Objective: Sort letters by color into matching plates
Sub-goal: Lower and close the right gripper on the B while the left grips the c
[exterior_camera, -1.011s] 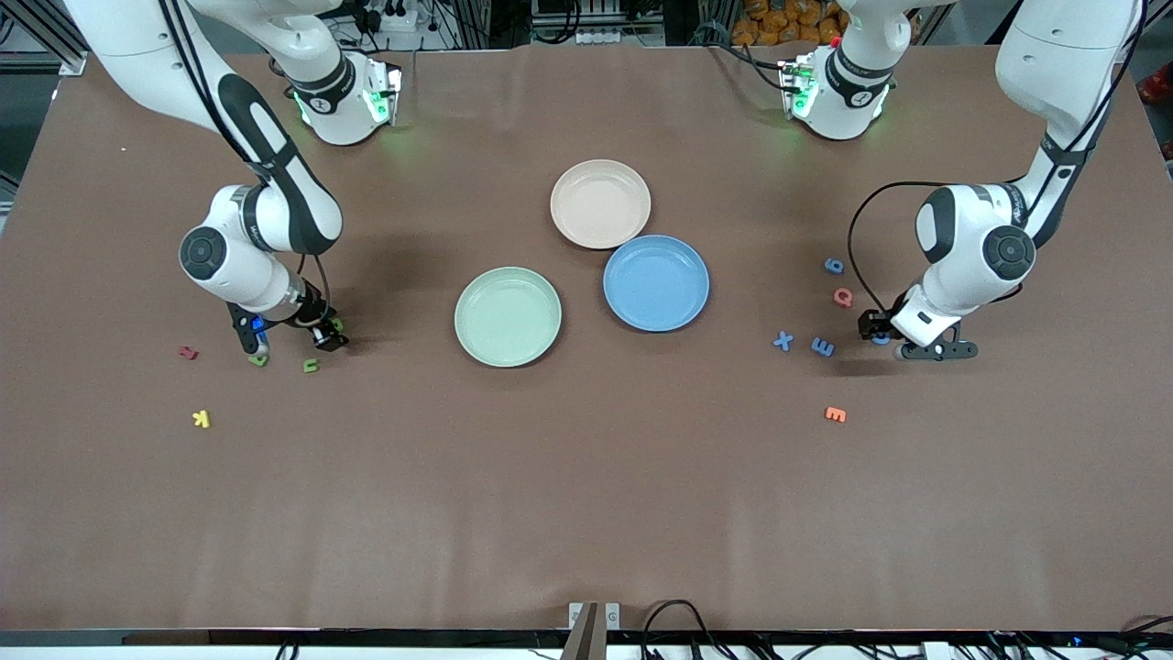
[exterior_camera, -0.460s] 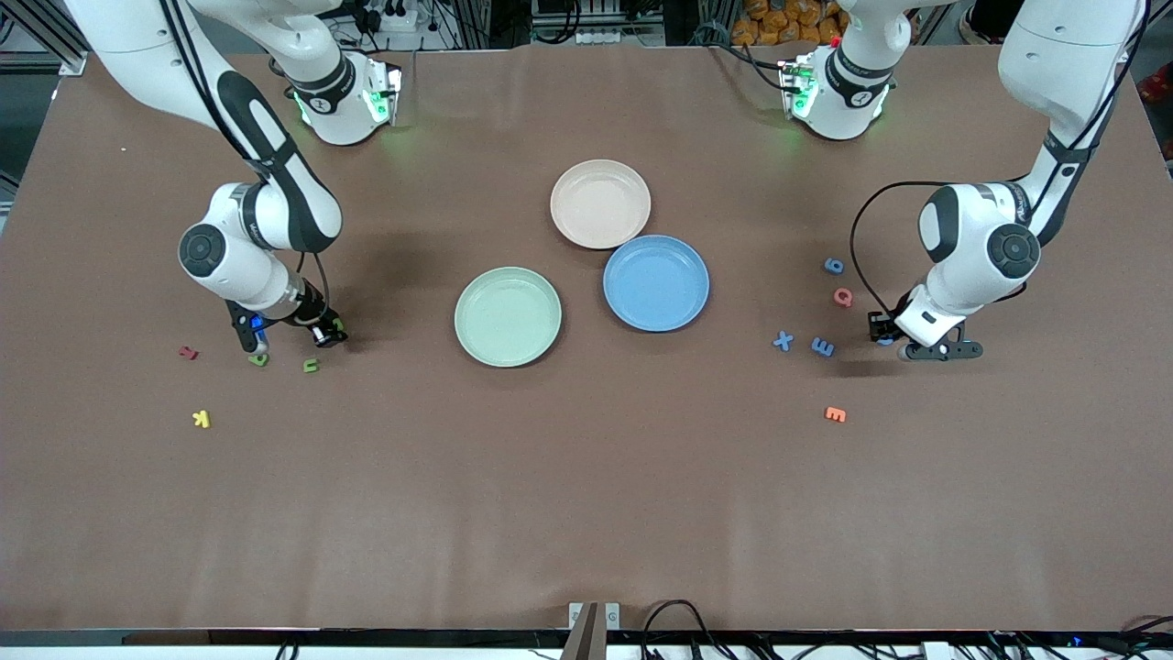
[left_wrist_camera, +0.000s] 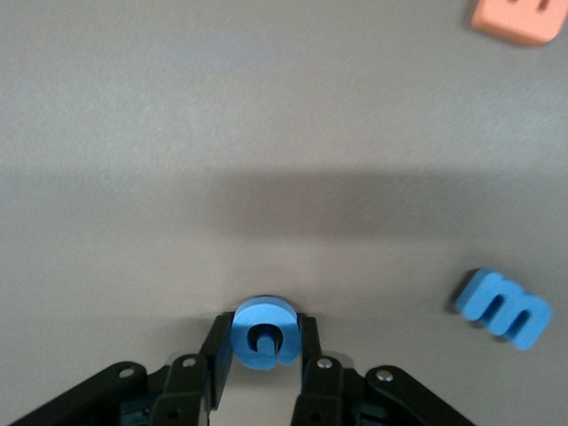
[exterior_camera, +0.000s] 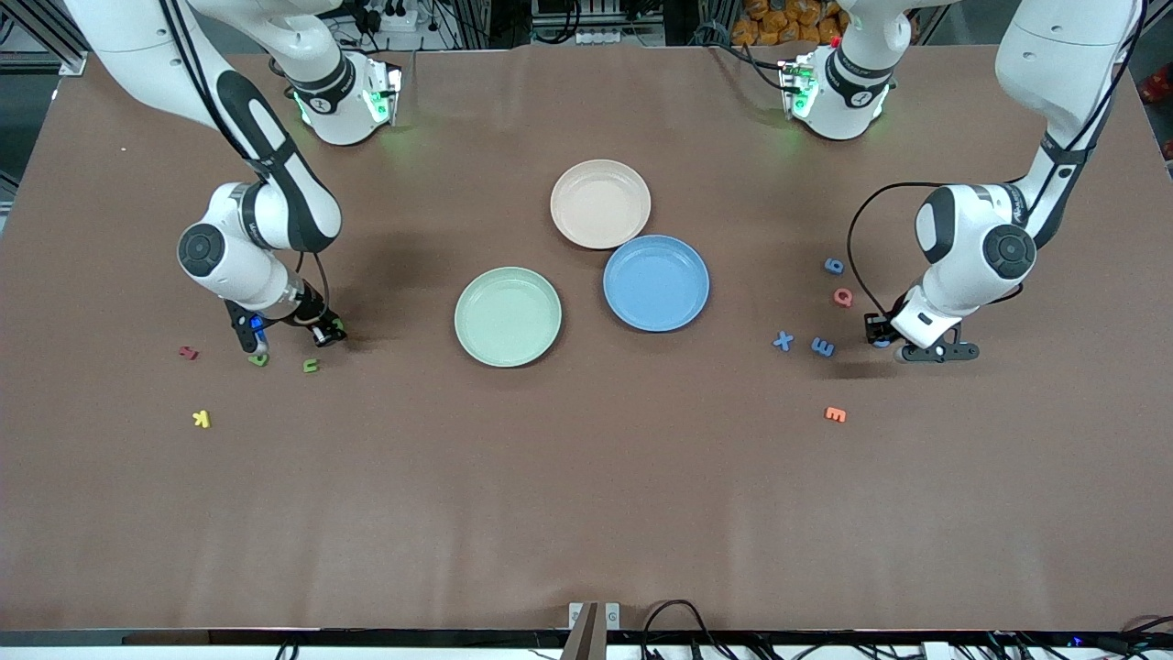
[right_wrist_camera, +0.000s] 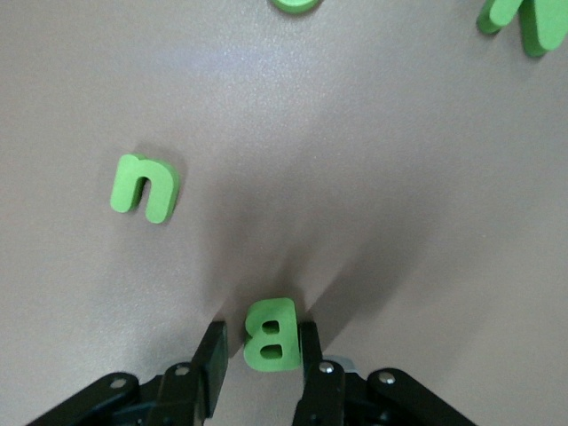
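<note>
Brown table [exterior_camera: 586, 477]: blue G [left_wrist_camera: 264, 333] pinched in left hand [left_wrist_camera: 264, 355]; green B [right_wrist_camera: 271, 334] between right hand [right_wrist_camera: 262, 355] fingers.

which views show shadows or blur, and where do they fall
Front view: even light, soft shadows on the table under both arms. Left wrist view: a dark band of shadow above the left tool gripping the blue letter; the orange letter looks soft. Right wrist view: shadow fans from the right tool around the green B.

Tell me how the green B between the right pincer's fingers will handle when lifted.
The green B looks like thick foam, so probably very light and slightly squashy. It lies flat between the right pincer fingers, so it may twist. Its matte faces should grip.
</note>
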Robot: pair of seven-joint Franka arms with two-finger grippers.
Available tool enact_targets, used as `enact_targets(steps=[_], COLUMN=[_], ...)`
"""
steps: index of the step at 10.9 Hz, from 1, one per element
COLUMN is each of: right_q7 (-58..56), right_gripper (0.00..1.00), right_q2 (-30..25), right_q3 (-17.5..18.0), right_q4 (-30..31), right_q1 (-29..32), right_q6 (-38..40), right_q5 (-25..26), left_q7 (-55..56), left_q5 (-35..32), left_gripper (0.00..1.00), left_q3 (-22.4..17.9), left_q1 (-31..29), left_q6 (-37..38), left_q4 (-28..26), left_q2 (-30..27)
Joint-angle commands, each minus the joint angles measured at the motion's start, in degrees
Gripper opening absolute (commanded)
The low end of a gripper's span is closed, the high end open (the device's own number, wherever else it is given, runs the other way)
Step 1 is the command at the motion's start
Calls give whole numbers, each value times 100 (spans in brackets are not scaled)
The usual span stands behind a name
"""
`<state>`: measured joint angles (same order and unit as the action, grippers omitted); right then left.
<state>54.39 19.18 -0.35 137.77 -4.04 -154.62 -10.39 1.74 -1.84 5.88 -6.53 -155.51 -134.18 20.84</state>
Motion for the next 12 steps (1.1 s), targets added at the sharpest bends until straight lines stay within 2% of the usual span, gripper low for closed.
enact_targets(steps=[1,4,6,12], right_q7=[-148,-157,-148,-210], right_gripper=[38,30,24,22], right_q2=[-99,-90,-99,-143], right_q3=[-26,-26,-26,-26], right_q4=[189,189,189,136], right_q1=[17,44,44,-9], right_q6=[-33,-33,-42,28], right_q5=[-86,-86,-86,-60], left_q7=[282,404,1122,2582], left_q5=[-106,-106,-106,-106], left_gripper=[0,0,0,0], left_q3=[10,36,246,1107], left_q1=[178,327,521,776], left_q6=[624,1475,2206,2455], left_q4=[365,847,1270,1482], left_q2=[-80,-203,-203,-203])
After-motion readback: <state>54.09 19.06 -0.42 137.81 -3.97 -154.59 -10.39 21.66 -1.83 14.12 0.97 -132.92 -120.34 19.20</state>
